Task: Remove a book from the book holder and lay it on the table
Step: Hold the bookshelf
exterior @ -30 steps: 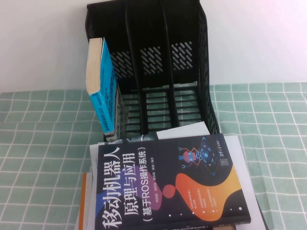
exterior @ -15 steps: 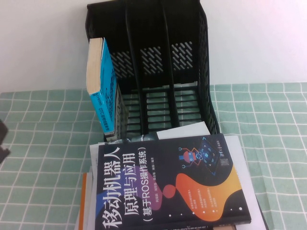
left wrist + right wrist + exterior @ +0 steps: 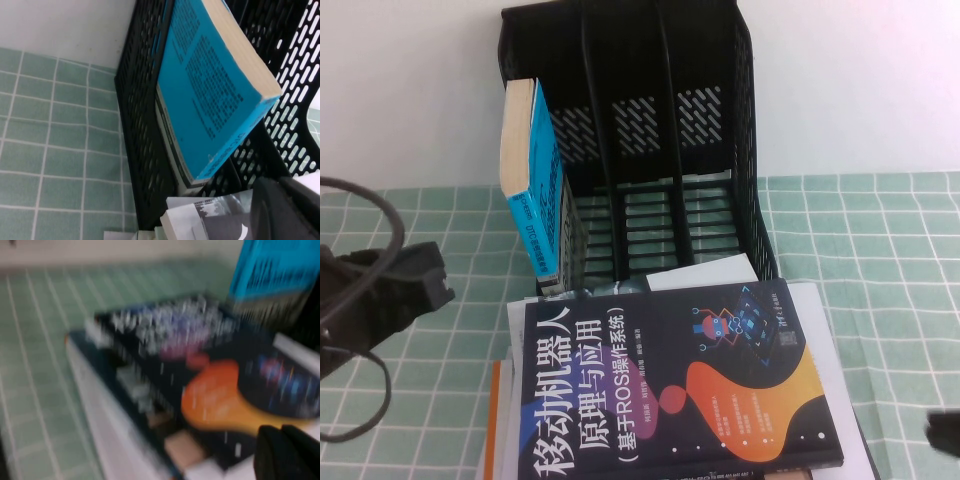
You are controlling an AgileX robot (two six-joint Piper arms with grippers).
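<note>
Nothing of the task looks done yet. Nearest, navy book [image 3: 670, 385] lies flat on a stack on the table [image 3: 880, 260]. Right gripper [image 3: 945, 433] is only a dark sliver at the near right edge, clenched, holding nothing. Left gripper [image 3: 415, 280] hovers over the cloth at the left, touching nothing; cannot tell its opening. Farther back, the book [image 3: 533, 180] stands in the holder [image 3: 720, 60], leftmost slot, ungrasped. Lifting out and laying down both remain.
</note>
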